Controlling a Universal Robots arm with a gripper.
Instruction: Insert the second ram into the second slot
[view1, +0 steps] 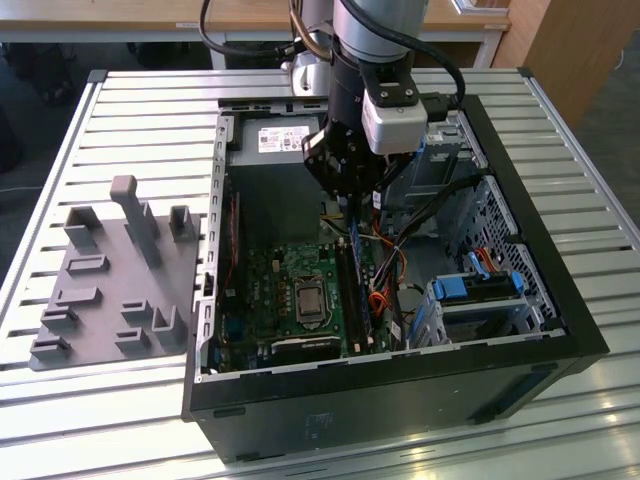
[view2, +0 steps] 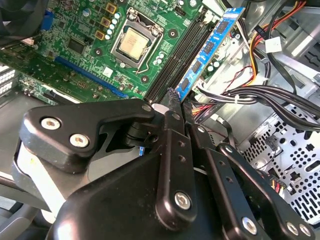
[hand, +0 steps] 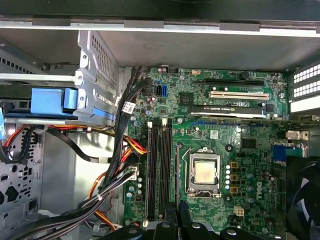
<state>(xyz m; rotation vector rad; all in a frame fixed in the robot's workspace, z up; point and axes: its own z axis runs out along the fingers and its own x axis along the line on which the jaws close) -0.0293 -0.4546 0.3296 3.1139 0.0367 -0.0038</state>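
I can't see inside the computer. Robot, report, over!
Gripper shut on the second ram. Held over the memory slots, not seated. Cables beside, not blocking.

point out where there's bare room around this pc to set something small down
Free: the slatted table above and below the grey fixture plate in the exterior view, left of the computer case there. Crowded: inside the case, cables pack the gap between motherboard and drive cage, and the tool hangs over the memory slots.
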